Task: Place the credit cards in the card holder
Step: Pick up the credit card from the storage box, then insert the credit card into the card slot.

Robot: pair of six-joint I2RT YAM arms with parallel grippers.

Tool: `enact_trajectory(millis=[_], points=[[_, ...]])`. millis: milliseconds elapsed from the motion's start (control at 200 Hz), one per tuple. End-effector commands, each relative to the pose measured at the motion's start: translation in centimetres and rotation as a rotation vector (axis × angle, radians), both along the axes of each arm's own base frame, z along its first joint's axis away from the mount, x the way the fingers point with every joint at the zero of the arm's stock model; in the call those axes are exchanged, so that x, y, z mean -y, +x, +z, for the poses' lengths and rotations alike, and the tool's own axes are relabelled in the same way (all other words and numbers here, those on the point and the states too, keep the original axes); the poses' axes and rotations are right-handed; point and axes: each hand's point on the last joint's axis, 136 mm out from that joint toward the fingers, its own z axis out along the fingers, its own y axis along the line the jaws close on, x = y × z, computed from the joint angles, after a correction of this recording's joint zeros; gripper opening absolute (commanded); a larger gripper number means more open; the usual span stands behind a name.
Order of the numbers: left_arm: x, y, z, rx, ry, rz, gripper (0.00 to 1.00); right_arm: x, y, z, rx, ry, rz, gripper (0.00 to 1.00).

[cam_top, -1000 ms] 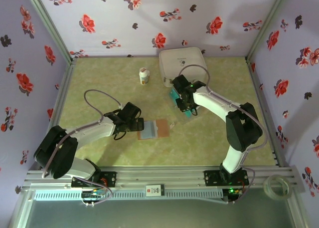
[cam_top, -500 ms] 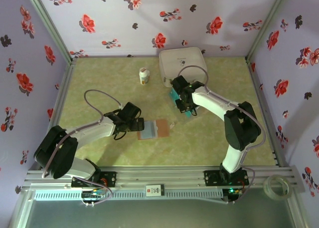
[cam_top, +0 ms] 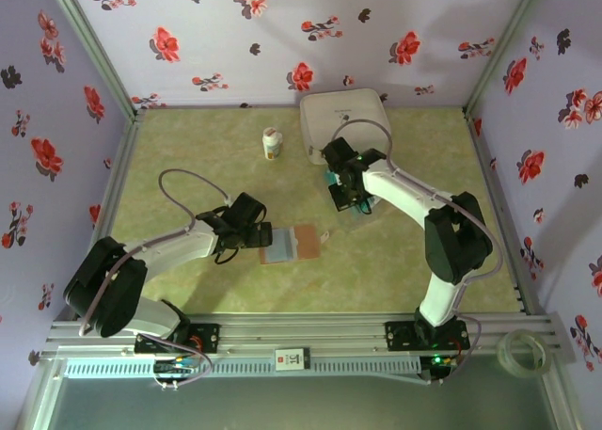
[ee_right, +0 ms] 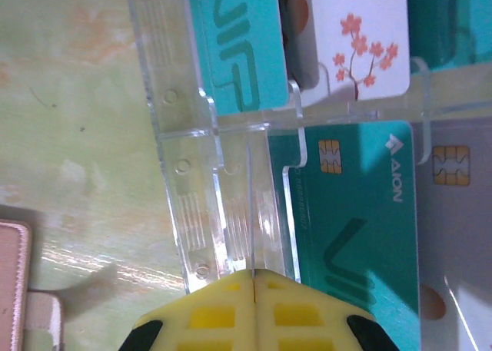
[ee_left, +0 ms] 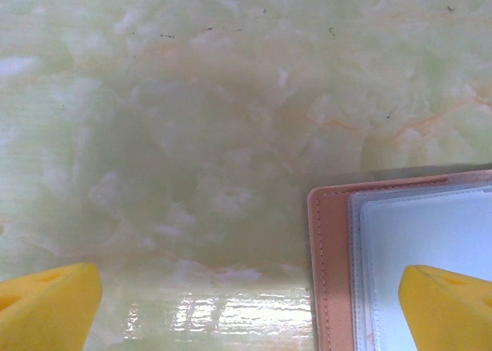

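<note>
While hanging over the credit cards [ee_right: 350, 236], pinched shut for right end effector [ee_right: 252, 278]; gaping open for left end effector [ee_left: 250, 280] at card holder [ee_left: 327, 266] edge.

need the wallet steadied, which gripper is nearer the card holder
Left. The left gripper is at the card holder's left edge, one finger over it; the right gripper is away, over the credit cards.

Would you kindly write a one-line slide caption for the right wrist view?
Shut right pincer at a clear rack holding teal cards and a white blossom card.
</note>
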Motion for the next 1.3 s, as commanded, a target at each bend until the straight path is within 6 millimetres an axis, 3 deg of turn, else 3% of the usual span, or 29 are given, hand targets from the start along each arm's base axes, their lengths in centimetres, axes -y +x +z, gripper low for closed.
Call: enact_trajectory(millis=[0, 270, 435, 665, 940, 1295], points=[[0.4, 0.1, 1.5, 0.021, 0.004, -0.041, 1.0, -0.6, -0.7, 2.4, -0.003, 0.038, 0.04, 0.0], [-0.3, -0.4, 2.3, 0.0, 0.043, -0.063, 1.0, -3.2, -2.2, 8.1, 0.075, 0.278, 0.032, 0.0], [-0.3, -0.7, 3.3, 0.009, 0.026, -0.071, 1.0, -6.0, -2.8, 9.4, 0.106, 0.555, -0.018, 0.0], [-0.8, -1.3, 4.7, 0.007, 0.013, -0.037, 1.0, -9.0, -3.4, 9.1, 0.113, 0.882, -0.083, 0.0], [-1.1, -1.3, 3.5, 0.026, 0.018, -0.035, 1.0, -10.4, -5.7, 6.3, 0.137, 0.946, -0.11, 0.0], [0.9, -0.8, 2.5, 0.06, -0.002, -0.096, 1.0, -10.9, -7.2, 1.7, 0.078, 1.056, -0.128, 0.0]])
